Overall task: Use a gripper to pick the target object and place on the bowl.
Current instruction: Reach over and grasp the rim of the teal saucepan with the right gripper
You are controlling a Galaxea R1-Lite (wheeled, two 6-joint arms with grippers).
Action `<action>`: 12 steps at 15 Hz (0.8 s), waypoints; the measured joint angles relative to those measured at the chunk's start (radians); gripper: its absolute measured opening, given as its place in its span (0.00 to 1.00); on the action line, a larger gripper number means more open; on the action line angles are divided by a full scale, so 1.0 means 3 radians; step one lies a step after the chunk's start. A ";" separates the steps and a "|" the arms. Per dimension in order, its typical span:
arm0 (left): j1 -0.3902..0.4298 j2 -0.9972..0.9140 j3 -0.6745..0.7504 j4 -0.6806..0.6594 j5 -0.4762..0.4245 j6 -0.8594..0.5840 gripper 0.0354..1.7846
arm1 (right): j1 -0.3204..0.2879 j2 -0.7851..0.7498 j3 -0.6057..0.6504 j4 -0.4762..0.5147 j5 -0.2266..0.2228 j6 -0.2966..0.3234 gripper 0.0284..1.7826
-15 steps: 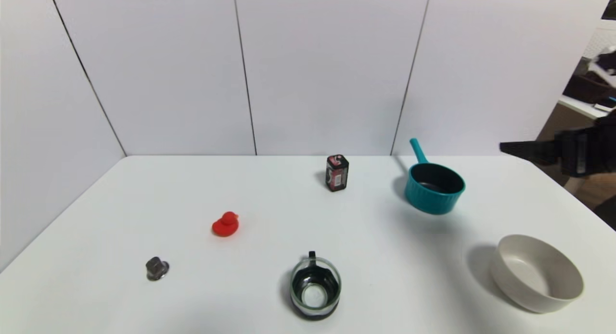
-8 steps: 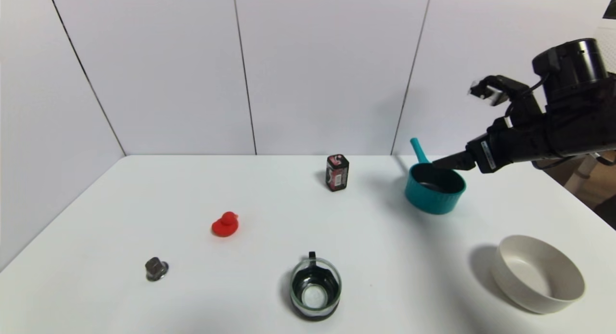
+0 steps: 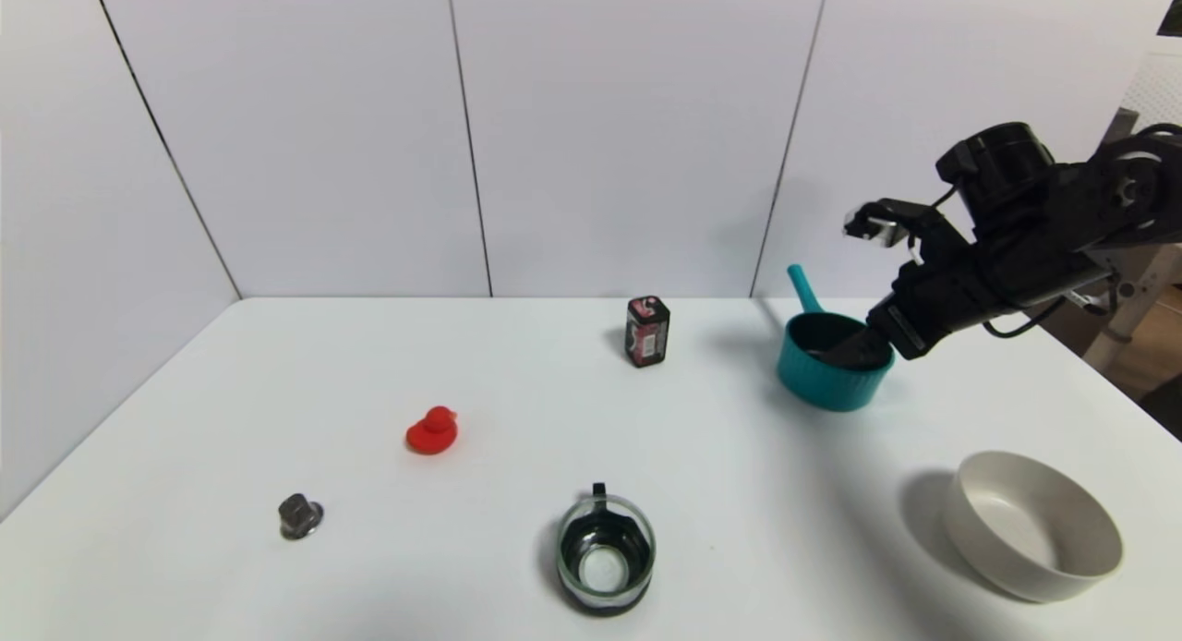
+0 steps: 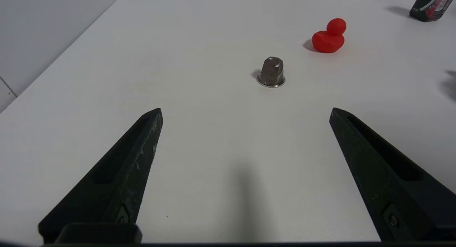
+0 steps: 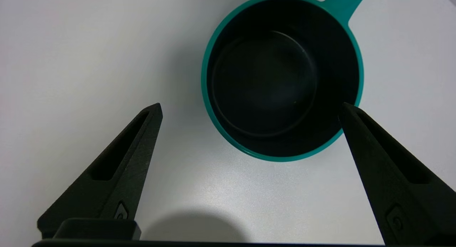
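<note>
Head view: my right gripper (image 3: 854, 345) has swung in and dropped over the teal saucepan (image 3: 831, 375) at the table's far right (fingers spread wide, nothing held); grasp next, bowl (image 3: 1034, 526) waiting nearer.

The right arm (image 3: 1034, 244) is all matte black, chunky, with a round drum-shaped joint on top and thin black cables looping off it. There's a small silver-white block sticking out near the wrist, plus a pale label strip on the hand. The right gripper (image 5: 249, 111) has two long, pointed black fingers (image 5: 121, 168), each with a slot-like recess and a little screw near the base. The left gripper (image 4: 245, 113) has the same wedge fingers (image 4: 124, 175), a bit scuffed with pale specks.
</note>
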 joint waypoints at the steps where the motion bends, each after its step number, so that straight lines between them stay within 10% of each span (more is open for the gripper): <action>1: 0.0000 0.0000 0.0000 0.0000 0.0001 0.0000 0.94 | 0.0000 0.0031 -0.0008 0.0019 0.0000 -0.0030 0.96; 12: 0.0000 0.0000 0.0000 -0.0001 0.0001 0.0000 0.94 | 0.0070 0.0273 -0.0004 0.0334 0.0026 -0.1025 0.96</action>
